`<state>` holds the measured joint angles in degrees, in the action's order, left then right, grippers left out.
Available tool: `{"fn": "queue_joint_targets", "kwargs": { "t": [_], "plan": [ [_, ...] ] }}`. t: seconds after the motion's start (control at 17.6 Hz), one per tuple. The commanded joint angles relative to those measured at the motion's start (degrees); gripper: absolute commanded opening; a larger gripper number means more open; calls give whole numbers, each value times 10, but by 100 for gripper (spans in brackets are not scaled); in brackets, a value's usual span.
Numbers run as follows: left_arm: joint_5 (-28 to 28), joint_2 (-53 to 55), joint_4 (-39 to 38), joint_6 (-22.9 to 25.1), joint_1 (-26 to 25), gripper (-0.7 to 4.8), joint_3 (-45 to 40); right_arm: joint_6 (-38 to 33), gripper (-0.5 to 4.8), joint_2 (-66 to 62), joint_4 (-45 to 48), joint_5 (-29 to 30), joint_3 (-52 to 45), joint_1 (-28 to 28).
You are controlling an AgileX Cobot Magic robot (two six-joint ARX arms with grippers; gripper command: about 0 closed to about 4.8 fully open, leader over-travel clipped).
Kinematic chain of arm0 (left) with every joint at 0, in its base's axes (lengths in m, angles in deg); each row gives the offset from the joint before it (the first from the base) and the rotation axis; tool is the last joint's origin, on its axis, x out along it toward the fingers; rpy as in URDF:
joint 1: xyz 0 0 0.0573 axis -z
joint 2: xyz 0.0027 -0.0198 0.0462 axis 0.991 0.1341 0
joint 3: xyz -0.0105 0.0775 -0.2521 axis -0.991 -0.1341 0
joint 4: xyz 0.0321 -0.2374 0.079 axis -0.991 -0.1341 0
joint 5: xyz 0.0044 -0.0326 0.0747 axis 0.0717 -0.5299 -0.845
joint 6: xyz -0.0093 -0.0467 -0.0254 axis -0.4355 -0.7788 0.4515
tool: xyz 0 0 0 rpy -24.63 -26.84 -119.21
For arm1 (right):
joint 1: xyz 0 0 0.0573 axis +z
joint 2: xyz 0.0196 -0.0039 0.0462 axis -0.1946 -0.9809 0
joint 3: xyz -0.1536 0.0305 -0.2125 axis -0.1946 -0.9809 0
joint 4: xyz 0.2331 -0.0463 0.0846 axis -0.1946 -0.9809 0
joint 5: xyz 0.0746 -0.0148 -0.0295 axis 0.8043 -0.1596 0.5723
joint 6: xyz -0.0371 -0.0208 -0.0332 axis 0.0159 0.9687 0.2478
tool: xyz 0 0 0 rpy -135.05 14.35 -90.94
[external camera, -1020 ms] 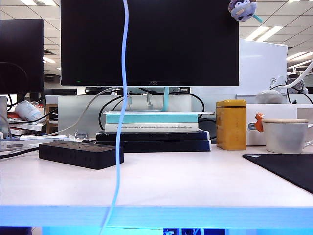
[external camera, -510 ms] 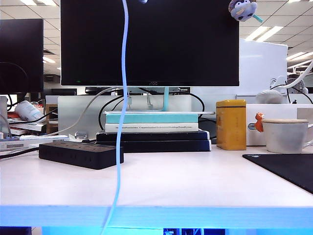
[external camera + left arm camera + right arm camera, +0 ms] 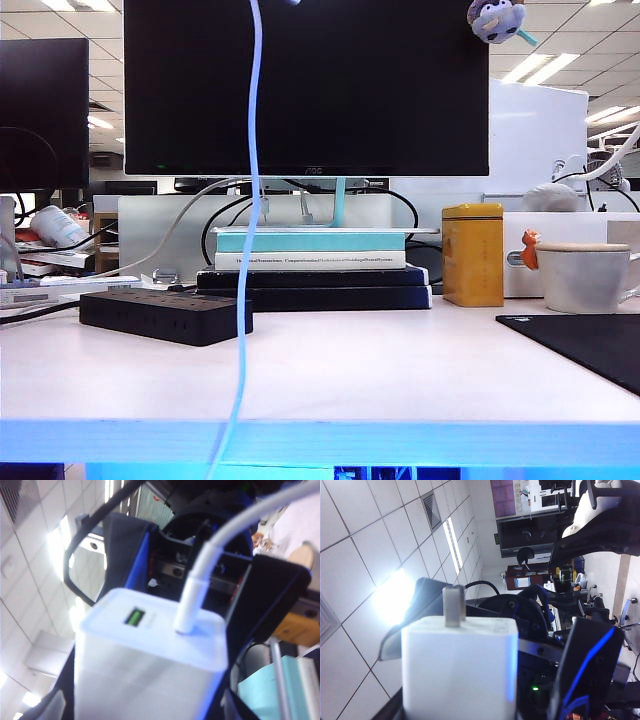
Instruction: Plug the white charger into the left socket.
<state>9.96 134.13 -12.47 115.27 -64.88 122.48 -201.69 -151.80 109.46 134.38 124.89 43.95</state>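
The white charger (image 3: 150, 680) fills the left wrist view, USB end up, with its white cable (image 3: 220, 545) plugged in. It sits between the dark fingers of my left gripper (image 3: 150, 705); whether they press on it does not show. In the right wrist view the same charger (image 3: 457, 670) shows its metal prongs (image 3: 454, 605), and my right gripper (image 3: 457, 707) is shut on it. The cable (image 3: 247, 250) hangs down past the table's front. The black power strip (image 3: 165, 315) lies at the left; its top-face sockets are hidden at this low angle. Neither gripper shows in the exterior view.
A black monitor (image 3: 305, 85) stands behind stacked books (image 3: 315, 270). To the right are a yellow tin (image 3: 472, 255), a white mug (image 3: 585, 275) and a black mat (image 3: 590, 350). Cables and clutter lie left of the power strip.
The hanging cable and everything on the table stay where they were. A small pale tip has appeared at the top edge beside the cable.
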Motion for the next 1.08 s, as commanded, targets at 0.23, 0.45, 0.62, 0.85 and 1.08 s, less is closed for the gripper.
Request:
{"fn": "queue_joint_targets", "kwargs": {
  "t": [0.23,0.45,0.62,0.85,1.08],
  "plan": [
    [7,-1,4,16,0,231,1,-15,116,6,12,-2,5,1],
    [26,-2,4,-4,0,169,1,-15,117,6,12,-2,5,1],
    [29,-2,4,-21,0,169,1,-15,261,6,15,-2,5,1],
    [29,-2,6,-52,0,169,1,-10,424,5,45,-3,5,-2],
    [29,-2,10,-116,0,169,1,-2,435,5,57,18,4,-22]
  ]
}}
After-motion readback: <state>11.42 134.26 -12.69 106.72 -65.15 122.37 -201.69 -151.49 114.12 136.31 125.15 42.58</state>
